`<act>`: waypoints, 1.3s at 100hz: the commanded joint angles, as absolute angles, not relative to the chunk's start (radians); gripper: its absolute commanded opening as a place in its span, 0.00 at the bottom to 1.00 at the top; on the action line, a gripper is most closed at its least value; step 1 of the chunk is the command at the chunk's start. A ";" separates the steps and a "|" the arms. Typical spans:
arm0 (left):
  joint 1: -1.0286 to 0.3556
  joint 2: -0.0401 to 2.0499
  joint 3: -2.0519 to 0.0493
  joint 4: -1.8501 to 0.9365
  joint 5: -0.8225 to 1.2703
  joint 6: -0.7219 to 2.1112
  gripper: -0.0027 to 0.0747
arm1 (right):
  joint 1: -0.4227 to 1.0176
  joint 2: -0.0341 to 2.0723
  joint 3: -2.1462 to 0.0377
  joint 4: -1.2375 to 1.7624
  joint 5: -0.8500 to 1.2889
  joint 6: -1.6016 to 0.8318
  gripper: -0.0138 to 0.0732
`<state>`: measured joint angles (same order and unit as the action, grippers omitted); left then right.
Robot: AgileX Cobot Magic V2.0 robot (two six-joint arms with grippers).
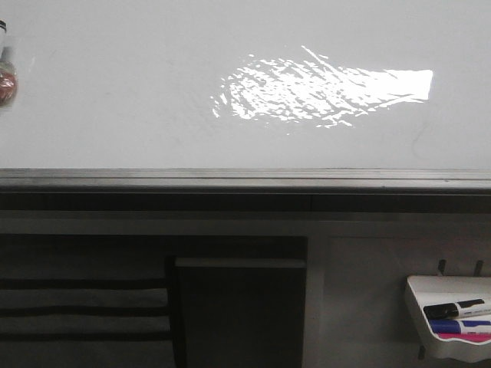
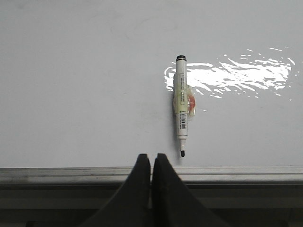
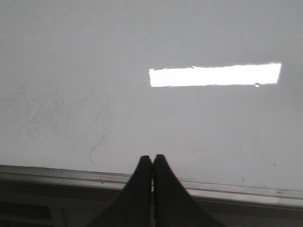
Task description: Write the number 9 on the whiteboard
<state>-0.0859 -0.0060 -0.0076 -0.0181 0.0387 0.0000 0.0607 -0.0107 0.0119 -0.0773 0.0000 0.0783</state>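
The whiteboard (image 1: 115, 100) is a large glossy pale grey board with a grey metal edge strip (image 1: 245, 178) along its near side. No number 9 shows on it. A white marker (image 2: 181, 106) with its black tip uncapped lies on the board, tip toward the edge strip; in the front view only a sliver of the marker (image 1: 6, 77) shows at the far left. My left gripper (image 2: 152, 157) is shut and empty, above the edge strip, just beside the marker's tip. My right gripper (image 3: 152, 158) is shut and empty over the board's edge.
A bright rippled glare patch (image 1: 322, 96) lies on the board. Faint old smear marks (image 3: 102, 137) show near my right gripper. Below the board, at the right, a small white tray (image 1: 453, 318) holds markers. A dark panel (image 1: 238, 314) sits under the edge.
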 commanded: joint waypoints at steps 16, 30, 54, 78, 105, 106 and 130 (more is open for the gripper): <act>-0.094 -0.034 0.025 -0.026 -0.036 -0.014 0.01 | 0.057 -0.028 0.038 -0.073 -0.069 0.070 0.08; -0.094 -0.034 0.025 -0.026 -0.036 -0.014 0.01 | 0.057 -0.028 0.038 -0.073 -0.069 0.070 0.08; -0.094 -0.034 0.025 -0.026 -0.036 -0.014 0.01 | 0.057 -0.028 0.038 -0.073 -0.069 0.070 0.08; -0.094 -0.034 0.023 -0.026 -0.038 -0.014 0.01 | 0.057 -0.028 0.038 -0.073 -0.069 0.070 0.08; -0.094 -0.034 0.021 -0.055 -0.082 -0.014 0.01 | 0.057 -0.028 0.038 -0.073 -0.120 0.070 0.08; -0.094 -0.034 0.021 -0.055 -0.084 -0.014 0.01 | 0.057 -0.028 0.036 -0.073 -0.123 0.070 0.08; -0.094 -0.027 -0.156 -0.121 0.006 -0.014 0.01 | 0.057 -0.008 -0.146 -0.030 0.081 0.072 0.08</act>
<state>-0.0859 -0.0060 -0.0448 -0.0974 0.0353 0.0000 0.0607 -0.0107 -0.0439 -0.0394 0.0751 0.0783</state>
